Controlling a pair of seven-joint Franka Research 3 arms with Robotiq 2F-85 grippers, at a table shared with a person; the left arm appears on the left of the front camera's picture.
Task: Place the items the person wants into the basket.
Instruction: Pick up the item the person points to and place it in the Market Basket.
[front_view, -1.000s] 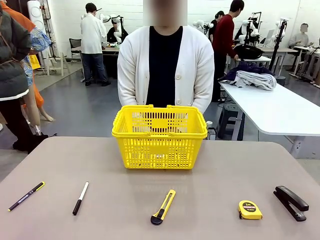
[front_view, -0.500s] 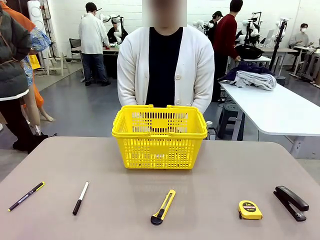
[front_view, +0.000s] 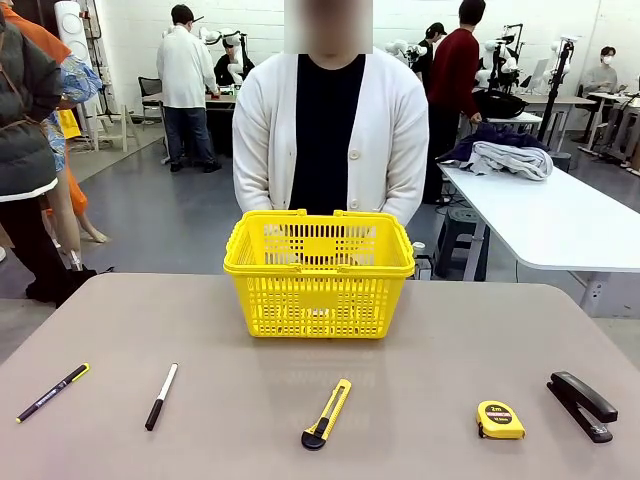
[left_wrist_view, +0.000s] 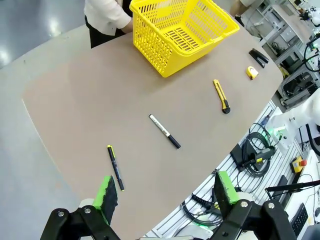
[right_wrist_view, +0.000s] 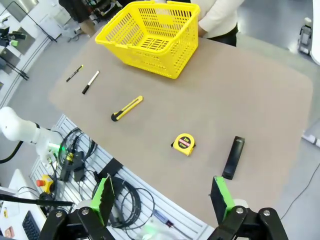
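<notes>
The yellow basket (front_view: 318, 272) stands at the table's far middle, right in front of the person (front_view: 325, 140) in a white cardigan. Along the near edge lie a thin black pen with a yellow tip (front_view: 52, 392), a white marker with a black cap (front_view: 161, 396) and a yellow tape measure (front_view: 500, 419). From high above the table, the left wrist view takes in the pen (left_wrist_view: 115, 167), marker (left_wrist_view: 164, 131), tape measure (left_wrist_view: 252, 72) and basket (left_wrist_view: 182, 30). My left gripper (left_wrist_view: 164, 191) is open and holds nothing. My right gripper (right_wrist_view: 162, 196) is open too, well above the tape measure (right_wrist_view: 184, 143) and basket (right_wrist_view: 150, 37).
A yellow-and-black utility knife (front_view: 327, 413) lies at the near middle, and a black stapler (front_view: 581, 405) at the near right. Cables and a rail run below the table's near edge (right_wrist_view: 125, 192). A white table (front_view: 560, 225) with clothes stands at the back right.
</notes>
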